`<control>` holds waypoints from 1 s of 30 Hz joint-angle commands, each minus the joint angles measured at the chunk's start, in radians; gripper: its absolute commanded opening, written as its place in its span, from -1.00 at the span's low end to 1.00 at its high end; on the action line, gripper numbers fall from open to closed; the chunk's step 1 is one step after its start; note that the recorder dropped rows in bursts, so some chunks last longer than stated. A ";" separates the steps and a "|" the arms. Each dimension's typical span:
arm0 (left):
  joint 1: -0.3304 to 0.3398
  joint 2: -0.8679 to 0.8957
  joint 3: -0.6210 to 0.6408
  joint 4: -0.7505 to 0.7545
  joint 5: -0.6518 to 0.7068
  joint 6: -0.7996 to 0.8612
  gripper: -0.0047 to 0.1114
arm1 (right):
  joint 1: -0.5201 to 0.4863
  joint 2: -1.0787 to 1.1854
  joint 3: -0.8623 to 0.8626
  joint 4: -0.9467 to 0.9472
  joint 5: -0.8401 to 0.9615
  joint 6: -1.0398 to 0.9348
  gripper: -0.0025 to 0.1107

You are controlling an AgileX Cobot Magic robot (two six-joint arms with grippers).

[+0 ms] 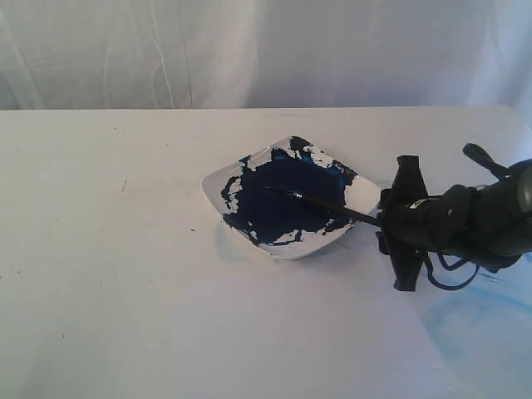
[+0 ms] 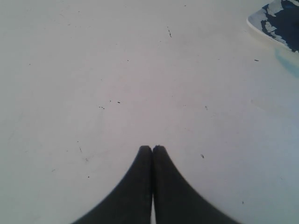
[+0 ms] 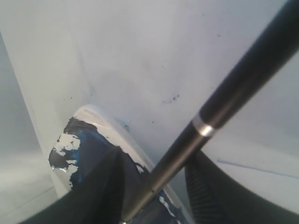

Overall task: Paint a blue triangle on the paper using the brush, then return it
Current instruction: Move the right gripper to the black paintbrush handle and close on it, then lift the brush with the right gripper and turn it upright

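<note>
The right tool (image 1: 389, 223) stands open, its fingers on either side of the brush (image 1: 326, 203) handle with gaps showing, not gripping it. The brush lies with its bristles in the dark blue paint (image 1: 278, 204) of the white dish (image 1: 213, 179) on the tabletop (image 1: 100, 249). The left tool (image 2: 153, 148) is closed and empty

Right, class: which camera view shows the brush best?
The exterior view: nearly the whole length of the brush shows, with its bristle end over the dish. The right wrist view gives only a blurred close stretch of the handle with the silver band. The left wrist view shows none of it.
</note>
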State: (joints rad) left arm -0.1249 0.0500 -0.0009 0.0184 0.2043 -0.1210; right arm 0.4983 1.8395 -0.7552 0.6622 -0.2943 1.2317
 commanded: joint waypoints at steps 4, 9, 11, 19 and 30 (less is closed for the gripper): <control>-0.006 -0.003 0.001 0.001 -0.001 -0.007 -0.92 | 0.000 0.003 -0.002 0.045 0.003 0.004 -0.37; -0.006 -0.003 0.001 0.001 -0.001 -0.007 -0.92 | 0.000 0.017 -0.002 0.056 0.004 0.004 -0.51; -0.006 -0.003 0.001 0.001 -0.001 -0.007 -0.92 | 0.000 0.027 -0.002 0.056 0.005 0.004 -0.56; -0.006 -0.003 0.001 0.001 -0.001 -0.007 -0.92 | 0.000 0.036 -0.002 0.061 -0.027 0.004 -0.83; -0.006 -0.003 0.001 0.001 -0.001 -0.007 -0.92 | 0.000 0.011 -0.002 0.056 -0.218 0.035 -0.94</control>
State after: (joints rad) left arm -0.1249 0.0500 -0.0009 0.0184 0.2043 -0.1210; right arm 0.4983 1.8731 -0.7559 0.7230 -0.4340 1.2562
